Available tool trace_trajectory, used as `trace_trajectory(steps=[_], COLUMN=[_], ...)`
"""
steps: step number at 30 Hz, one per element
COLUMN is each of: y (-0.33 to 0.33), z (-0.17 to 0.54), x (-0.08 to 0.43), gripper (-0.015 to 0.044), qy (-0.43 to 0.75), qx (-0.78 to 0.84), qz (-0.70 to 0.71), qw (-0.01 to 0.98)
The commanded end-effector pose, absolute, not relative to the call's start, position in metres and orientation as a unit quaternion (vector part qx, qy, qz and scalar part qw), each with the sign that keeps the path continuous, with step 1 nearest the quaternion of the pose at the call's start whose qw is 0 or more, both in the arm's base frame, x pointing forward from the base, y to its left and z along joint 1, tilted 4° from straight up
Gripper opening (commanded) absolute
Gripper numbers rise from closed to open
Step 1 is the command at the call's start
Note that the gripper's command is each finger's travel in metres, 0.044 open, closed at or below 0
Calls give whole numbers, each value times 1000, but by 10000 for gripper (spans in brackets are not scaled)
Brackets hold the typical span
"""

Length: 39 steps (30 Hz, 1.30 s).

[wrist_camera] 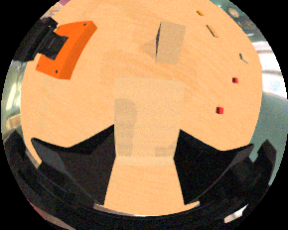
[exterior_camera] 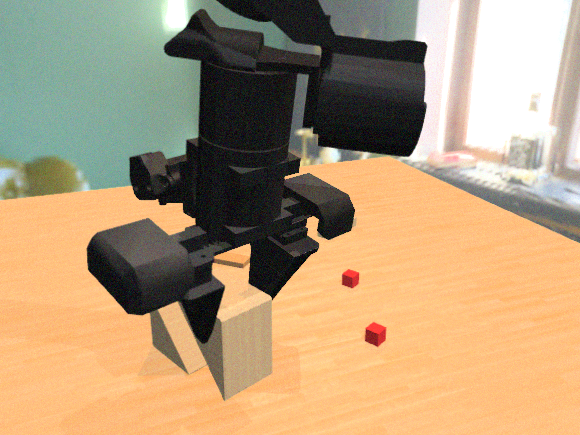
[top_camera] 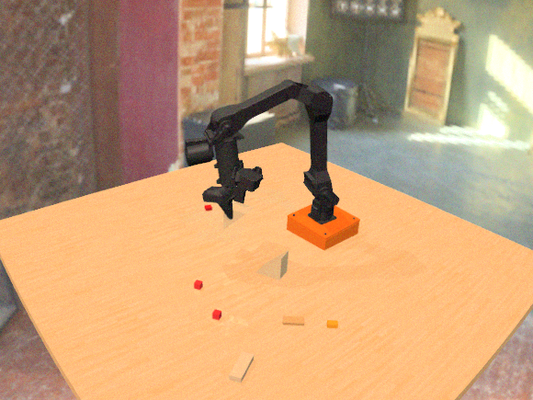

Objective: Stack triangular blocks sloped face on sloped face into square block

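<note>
The gripper [exterior_camera: 235, 311] is clenching one pale wooden wedge [exterior_camera: 245, 343], holding it in the air above the table [top_camera: 413, 295], toward the far edge. The other wedge [top_camera: 276, 266] is sitting on the table near its middle, well apart from the held one, close to the orange base [top_camera: 323, 227].
</note>
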<state>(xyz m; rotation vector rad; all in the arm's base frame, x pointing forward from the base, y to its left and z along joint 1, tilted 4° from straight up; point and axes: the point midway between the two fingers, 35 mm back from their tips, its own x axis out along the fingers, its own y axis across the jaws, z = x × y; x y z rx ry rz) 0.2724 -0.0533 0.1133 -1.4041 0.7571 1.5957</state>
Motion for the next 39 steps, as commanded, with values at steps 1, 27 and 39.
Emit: trace_trajectory(steps=[1, 27, 39], y=[-52, 29, 48], z=[112, 174, 131], x=[271, 274, 272], gripper=[0, 0, 0], qy=[297, 294, 294], qx=[-567, -566, -566], qz=[644, 644, 645], qw=[419, 422, 422])
